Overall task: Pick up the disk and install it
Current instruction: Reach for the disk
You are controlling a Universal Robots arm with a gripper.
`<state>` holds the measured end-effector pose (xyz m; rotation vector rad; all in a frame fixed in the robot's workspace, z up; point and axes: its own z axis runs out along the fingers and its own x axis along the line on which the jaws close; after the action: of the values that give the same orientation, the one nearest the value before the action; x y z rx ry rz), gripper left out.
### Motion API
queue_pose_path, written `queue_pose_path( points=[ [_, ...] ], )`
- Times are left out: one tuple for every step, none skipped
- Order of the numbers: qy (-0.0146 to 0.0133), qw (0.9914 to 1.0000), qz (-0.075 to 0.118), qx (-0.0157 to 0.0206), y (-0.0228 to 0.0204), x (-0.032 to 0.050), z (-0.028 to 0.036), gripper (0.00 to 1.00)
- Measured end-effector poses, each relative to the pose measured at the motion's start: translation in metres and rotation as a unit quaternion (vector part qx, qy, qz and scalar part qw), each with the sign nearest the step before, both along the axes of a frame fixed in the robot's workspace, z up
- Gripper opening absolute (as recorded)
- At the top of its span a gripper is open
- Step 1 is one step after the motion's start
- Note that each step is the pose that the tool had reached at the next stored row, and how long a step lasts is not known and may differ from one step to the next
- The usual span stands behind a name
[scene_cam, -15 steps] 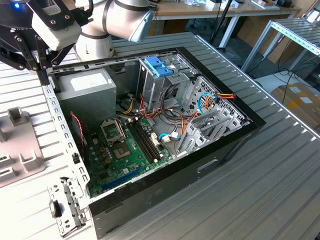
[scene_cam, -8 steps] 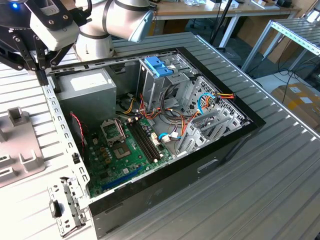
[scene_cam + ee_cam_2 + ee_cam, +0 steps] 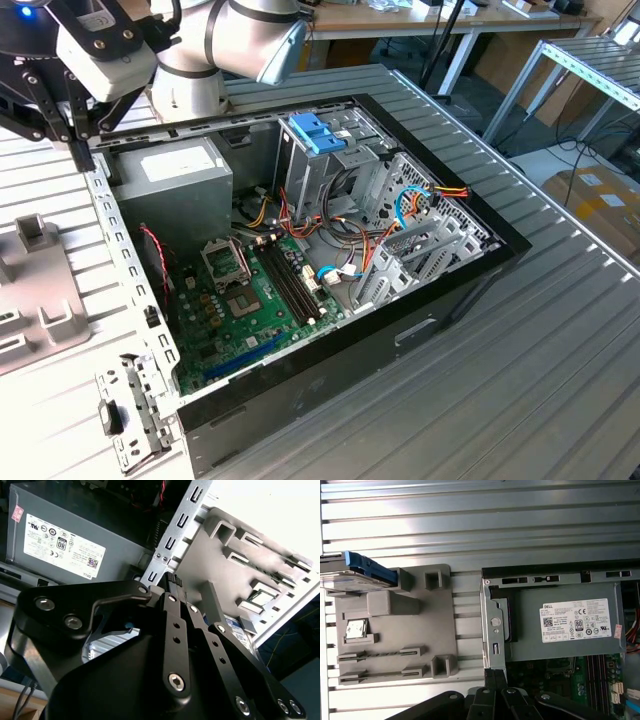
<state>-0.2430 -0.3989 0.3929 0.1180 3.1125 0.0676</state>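
Note:
The disk (image 3: 356,572), a dark flat drive in a bright blue carrier, lies on one end of the grey fixture plate (image 3: 465,625) on the table beside the open computer case. A bit of the disk (image 3: 240,625) also shows past the gripper's links in the second wrist view. My gripper (image 3: 495,674) hangs over the case's metal edge rail (image 3: 492,625), between the fixture plate and the power supply, well away from the disk. Its fingers (image 3: 172,587) are shut together with nothing between them. In the exterior view the gripper (image 3: 78,148) points down at the case's back corner.
The open case (image 3: 330,250) holds a grey power supply (image 3: 170,180) with a white label, a green motherboard (image 3: 245,310), loose cables, and a drive cage with a pale blue bracket (image 3: 315,130). A small silver chip (image 3: 356,628) sits on the fixture plate. The ribbed metal table (image 3: 500,380) surrounds it.

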Motion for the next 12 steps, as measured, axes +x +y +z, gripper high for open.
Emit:
queue_pose_path(
  points=[
    [0.0, 1.0, 0.0, 0.0, 0.0, -0.0002, 0.0, 0.11],
    [0.0, 1.0, 0.0, 0.0, 0.0, -0.0006, 0.0, 0.11],
    [0.0, 1.0, 0.0, 0.0, 0.0, -0.0008, 0.0, 0.11],
    [0.0, 1.0, 0.0, 0.0, 0.0, -0.0011, 0.0, 0.11],
    [0.0, 1.0, 0.0, 0.0, 0.0, -0.0014, 0.0, 0.11],
    [0.0, 1.0, 0.0, 0.0, 0.0, -0.0017, 0.0, 0.11],
    [0.0, 1.0, 0.0, 0.0, 0.0, -0.0019, 0.0, 0.11],
    [0.0, 1.0, 0.0, 0.0, 0.0, -0.0023, 0.0, 0.11],
    [0.0, 1.0, 0.0, 0.0, 0.0, -0.0025, 0.0, 0.11],
    [0.0, 1.0, 0.0, 0.0, 0.0, -0.0027, 0.0, 0.11],
    [0.0, 1.0, 0.0, 0.0, 0.0, -0.0031, 0.0, 0.11],
    [0.0, 1.0, 0.0, 0.0, 0.0, -0.0033, 0.0, 0.11]
  ],
)
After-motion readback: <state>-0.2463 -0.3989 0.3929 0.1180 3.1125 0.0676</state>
